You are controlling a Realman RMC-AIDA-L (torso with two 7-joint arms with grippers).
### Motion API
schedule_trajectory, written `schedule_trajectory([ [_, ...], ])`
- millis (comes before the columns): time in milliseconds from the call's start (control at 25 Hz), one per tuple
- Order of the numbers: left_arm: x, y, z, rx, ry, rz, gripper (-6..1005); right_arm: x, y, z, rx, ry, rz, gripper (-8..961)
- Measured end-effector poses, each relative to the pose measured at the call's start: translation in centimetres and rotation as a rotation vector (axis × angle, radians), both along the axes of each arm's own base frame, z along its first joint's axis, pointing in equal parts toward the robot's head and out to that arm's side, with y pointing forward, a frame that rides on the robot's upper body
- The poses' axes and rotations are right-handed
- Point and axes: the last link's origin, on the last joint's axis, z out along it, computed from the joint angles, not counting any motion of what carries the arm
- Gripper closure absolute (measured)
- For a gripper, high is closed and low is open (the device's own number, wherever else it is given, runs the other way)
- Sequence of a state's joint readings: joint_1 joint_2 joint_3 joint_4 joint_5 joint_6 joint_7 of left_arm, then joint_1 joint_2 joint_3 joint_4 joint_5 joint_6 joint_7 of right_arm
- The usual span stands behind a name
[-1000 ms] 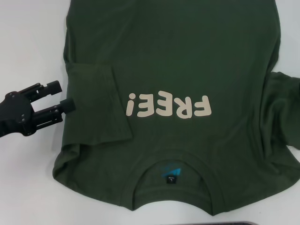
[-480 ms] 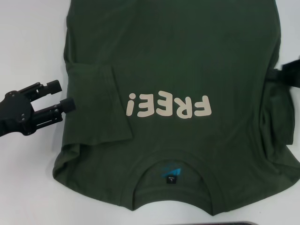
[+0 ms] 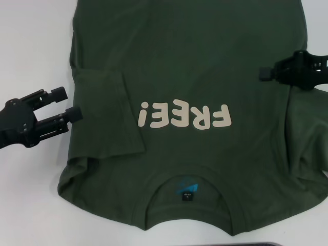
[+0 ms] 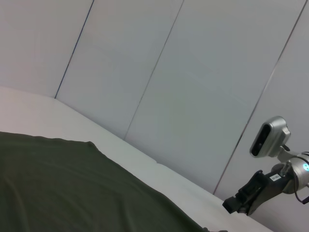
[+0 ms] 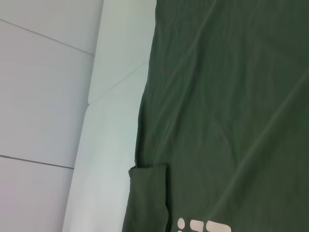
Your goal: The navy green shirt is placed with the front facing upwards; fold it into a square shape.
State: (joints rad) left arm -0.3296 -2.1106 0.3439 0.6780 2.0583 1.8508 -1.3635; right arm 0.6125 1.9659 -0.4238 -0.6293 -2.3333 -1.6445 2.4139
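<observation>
Lying face-up across the frame's middle, the shirt [image 3: 189, 77] is showing its left sleeve [image 3: 107, 113] folded in, while the right gripper [image 3: 266, 73], seemingly pinching the other sleeve, is swinging it inward, left gripper [image 3: 70, 105] spread at mid-left.

My left claw [image 3: 72, 105] hovers over a plain white tabletop [image 3: 31, 51] that runs out on the outer side of it, evenly lit, with only soft shadows. Beyond my claw, past the table's far edge [image 4: 159, 166], stands a pale grey wall [image 4: 203, 72] of wide flat panels split by thin dark seams [image 4: 154, 72]. On the side toward me, a dark strip [image 3: 246, 244] lies along the near table edge. My right claw [image 3: 266, 73] looks out on the same white surface [image 5: 104, 159] and panelled wall [image 5: 43, 92].
</observation>
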Motion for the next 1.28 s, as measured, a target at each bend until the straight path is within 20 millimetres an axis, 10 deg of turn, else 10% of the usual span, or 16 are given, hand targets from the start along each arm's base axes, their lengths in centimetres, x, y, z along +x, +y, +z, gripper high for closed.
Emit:
schedule_trajectory([
  [520,0.3,0.5,0.2,0.007,-0.003,-0.009,219,4.5,-3.5,6.9,0.184,0.043,-0.018,815],
  [880,0.1,0.5,0.3,-0.005,-0.004,0.009,218,7.4,-6.6,11.6,0.328,0.07,-0.112,349],
  [1280,0.0,0.6,0.4,0.0,-0.004,0.019,219,10.0,-5.8,10.9,0.484,-0.033,-0.161,229],
])
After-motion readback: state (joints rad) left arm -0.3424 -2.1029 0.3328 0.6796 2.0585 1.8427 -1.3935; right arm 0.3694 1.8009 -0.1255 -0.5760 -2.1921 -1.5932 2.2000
